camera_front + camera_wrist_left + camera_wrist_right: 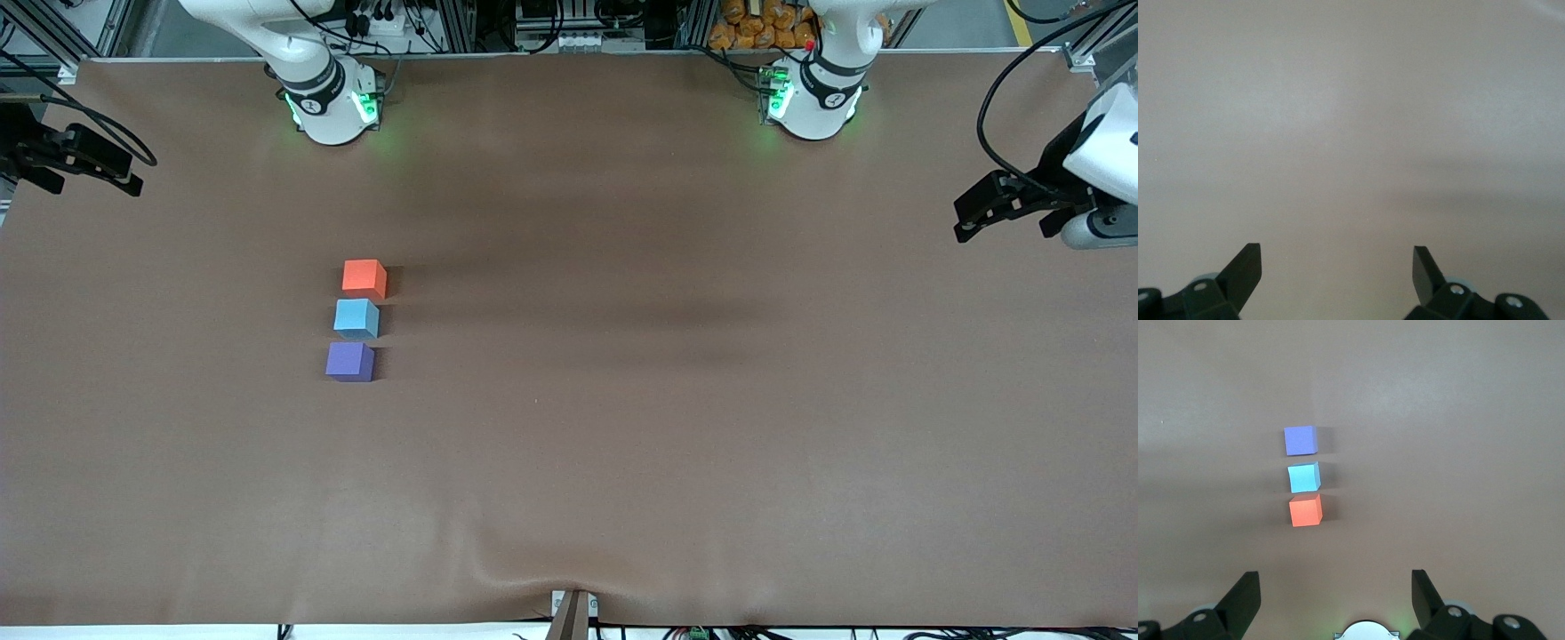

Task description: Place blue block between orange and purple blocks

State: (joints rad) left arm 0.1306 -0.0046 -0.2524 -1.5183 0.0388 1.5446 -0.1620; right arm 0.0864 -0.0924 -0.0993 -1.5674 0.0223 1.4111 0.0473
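Broadly, a brown table spread under two arms. Both arms pulled back and waiting. Left gripper up at the left arm's end of the table, over its edge, fingers spread wide with nothing between them. Right gripper likewise parked at the right arm's end, fingers wide apart and empty.

Then three small cubes in a tight row, toward the right arm's end of the table. Orange block farthest from the front camera, purple block nearest it, blue block in the slot between, just beside each neighbour with thin gaps showing in the right wrist view. Placement apparently done already.

Probably light and rigid, perhaps foam, matte faces offering decent grip. If regrasped, best pinched on the two free side faces, not those facing the neighbours.
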